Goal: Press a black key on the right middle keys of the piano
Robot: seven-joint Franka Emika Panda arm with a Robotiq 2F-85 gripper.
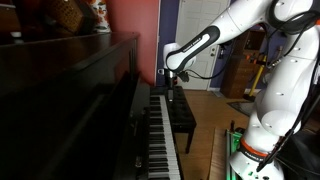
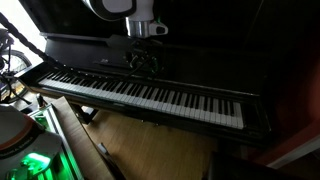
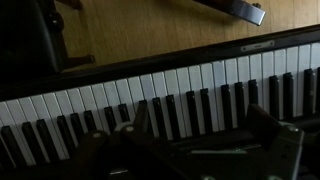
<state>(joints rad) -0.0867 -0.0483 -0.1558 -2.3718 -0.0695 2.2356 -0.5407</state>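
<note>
My tool hangs spread over the piano middle; I judge the target black keys lie below, slightly rightward along the row.

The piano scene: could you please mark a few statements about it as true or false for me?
1. The tool is over the keys of the piano. True.
2. A lid covers the keys. False: the black and white keys lie bare in every view.
3. The robot arm is black. False: it is white.
4. The floor in front of the piano is wood. True.
5. A black bench stands beside the keyboard. True.
</note>
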